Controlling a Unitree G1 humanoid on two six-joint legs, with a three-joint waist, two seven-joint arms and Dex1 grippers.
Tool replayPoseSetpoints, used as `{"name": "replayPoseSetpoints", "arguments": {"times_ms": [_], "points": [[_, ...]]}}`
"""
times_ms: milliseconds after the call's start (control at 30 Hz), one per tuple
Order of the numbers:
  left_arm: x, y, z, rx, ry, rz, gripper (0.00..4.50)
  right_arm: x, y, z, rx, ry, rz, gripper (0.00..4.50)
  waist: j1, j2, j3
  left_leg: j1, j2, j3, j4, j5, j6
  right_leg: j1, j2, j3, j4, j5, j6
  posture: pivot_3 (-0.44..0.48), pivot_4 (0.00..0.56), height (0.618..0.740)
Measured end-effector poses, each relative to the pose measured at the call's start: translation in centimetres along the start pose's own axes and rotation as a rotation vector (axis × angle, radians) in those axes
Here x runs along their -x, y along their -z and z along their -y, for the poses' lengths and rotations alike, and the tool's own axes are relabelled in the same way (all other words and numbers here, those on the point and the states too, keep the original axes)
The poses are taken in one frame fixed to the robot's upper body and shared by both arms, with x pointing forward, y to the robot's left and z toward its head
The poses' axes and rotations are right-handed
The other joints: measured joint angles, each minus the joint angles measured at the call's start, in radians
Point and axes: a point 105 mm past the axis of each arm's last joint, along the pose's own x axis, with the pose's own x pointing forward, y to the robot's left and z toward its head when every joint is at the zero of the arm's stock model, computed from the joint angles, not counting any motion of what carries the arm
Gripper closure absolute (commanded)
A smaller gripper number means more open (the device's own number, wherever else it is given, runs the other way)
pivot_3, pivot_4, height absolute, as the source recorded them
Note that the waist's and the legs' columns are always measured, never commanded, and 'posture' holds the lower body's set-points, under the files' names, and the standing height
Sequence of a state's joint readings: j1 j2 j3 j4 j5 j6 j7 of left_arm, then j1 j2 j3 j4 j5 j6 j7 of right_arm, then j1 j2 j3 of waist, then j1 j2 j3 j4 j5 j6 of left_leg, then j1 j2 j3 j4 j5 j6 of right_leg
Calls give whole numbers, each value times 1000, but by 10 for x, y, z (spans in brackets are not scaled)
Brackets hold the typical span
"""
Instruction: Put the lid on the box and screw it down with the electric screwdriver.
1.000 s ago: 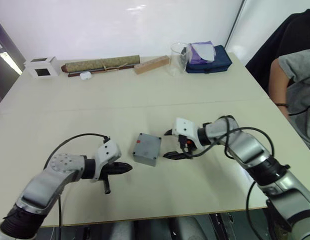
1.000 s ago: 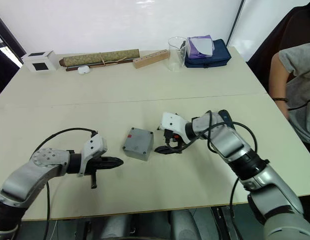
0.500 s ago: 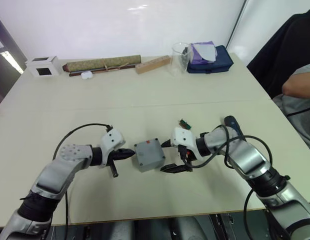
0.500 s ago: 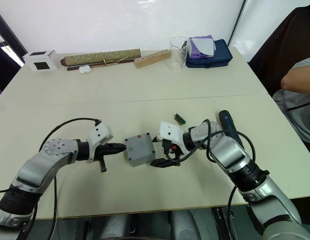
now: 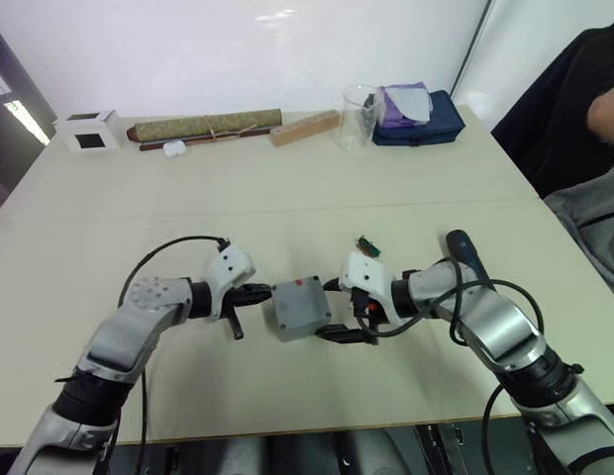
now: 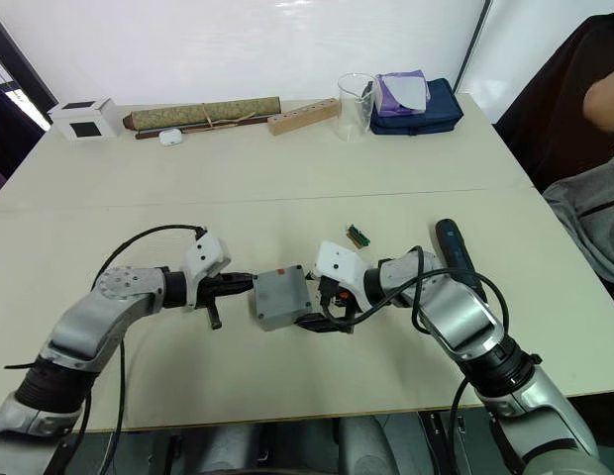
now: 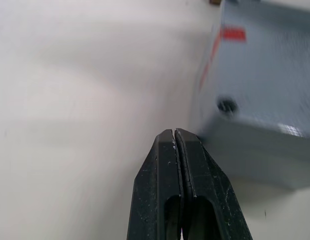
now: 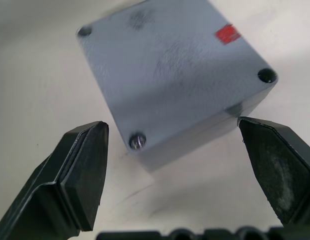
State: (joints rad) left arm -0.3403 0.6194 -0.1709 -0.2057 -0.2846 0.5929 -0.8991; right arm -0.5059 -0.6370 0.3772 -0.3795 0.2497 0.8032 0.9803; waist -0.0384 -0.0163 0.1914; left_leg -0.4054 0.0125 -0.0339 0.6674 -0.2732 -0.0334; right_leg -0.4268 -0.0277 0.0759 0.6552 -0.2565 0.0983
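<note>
Box hemmed in on both sides

Left gripper (image 5: 263, 293) and right gripper (image 5: 330, 310) flank the box (image 5: 298, 307); bare table (image 5: 287, 391) in front.

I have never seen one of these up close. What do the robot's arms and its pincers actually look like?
Both arms are rounded silver-grey metal segments with black joints, and thin black cables loop loosely outside them. Each wrist ends in a white block. The left gripper and right gripper each carry two black fingers, wedge-shaped, tapering to blunt tips with flat inner pads. I see no lettering on them.
</note>
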Motion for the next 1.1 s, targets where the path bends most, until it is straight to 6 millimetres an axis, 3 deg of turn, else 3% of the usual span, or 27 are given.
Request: {"name": "replayPoseSetpoints", "arguments": {"times_ms": [333,467,567,667,767,900,1100], "points": [[-1,0,-5,-32,-23,-1,4500,2,5,0,-42,76,-34,70,-1,0,0,0,0,0,0,0,0,0,0,0,0,0,0,0,150,740],[34,13,-25,-52,-95,-109,4500,7,1,-4,-43,104,-26,70,-10,0,0,1,1,0,-1,0,0,-1,1,0,0,0,0,0,150,740],[50,24,-7,-22,-10,-163,4500,10,4,-6,-60,113,-37,70,-5,0,0,0,1,0,-1,0,0,0,0,0,0,0,0,0,150,740],[42,29,25,53,108,-139,4500,12,6,-16,-82,82,-49,70,5,0,0,-1,1,0,0,0,0,0,-2,0,-1,0,0,0,150,740],[31,27,40,74,136,-106,4500,12,12,-26,-132,42,-71,70,9,0,-1,0,0,0,1,0,0,1,-1,0,-1,0,0,0,150,740],[19,22,42,87,111,-67,4500,11,13,-32,-162,20,-79,70,6,-1,-1,1,1,0,1,0,0,1,1,0,-1,0,0,0,150,740],[15,16,29,67,60,-53,4500,5,11,-33,-197,35,-60,70,0,-1,-1,1,1,0,1,0,0,1,1,0,-1,0,0,0,150,740]]}}
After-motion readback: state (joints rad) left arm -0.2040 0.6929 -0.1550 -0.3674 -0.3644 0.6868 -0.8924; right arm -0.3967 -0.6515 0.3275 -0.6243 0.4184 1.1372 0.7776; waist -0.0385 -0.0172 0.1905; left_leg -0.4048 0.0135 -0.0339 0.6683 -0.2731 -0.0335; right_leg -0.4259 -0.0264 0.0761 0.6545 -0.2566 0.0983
